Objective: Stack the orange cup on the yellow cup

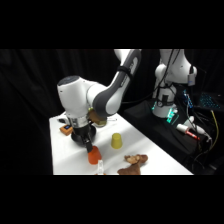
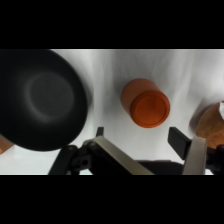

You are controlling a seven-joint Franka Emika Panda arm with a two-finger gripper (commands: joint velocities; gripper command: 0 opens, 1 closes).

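The orange cup (image 1: 93,156) stands on the white bench (image 1: 145,150) near its front edge, and it seems to be upside down: in the wrist view the orange cup (image 2: 145,103) shows a flat closed disc toward the camera, with the wider body spreading out behind it, so its long axis is vertical and the mouth points down to the bench. The yellow cup (image 1: 116,140) stands apart from it, to the right and a little further back in the side view, also upright on its wider end with the narrow end on top. The gripper (image 1: 87,143) hangs just above and behind the orange cup, coming down from above. Its jaws are spread wide and hold nothing; in the wrist view the two fingers (image 2: 179,140) rise from the lower edge and the cup lies beyond them, not between them. A black bowl (image 2: 37,97) fills the left part of the wrist view, close beside the orange cup but not touching it. A brown object (image 1: 132,163) lies on the bench at the front, to the right of the orange cup.
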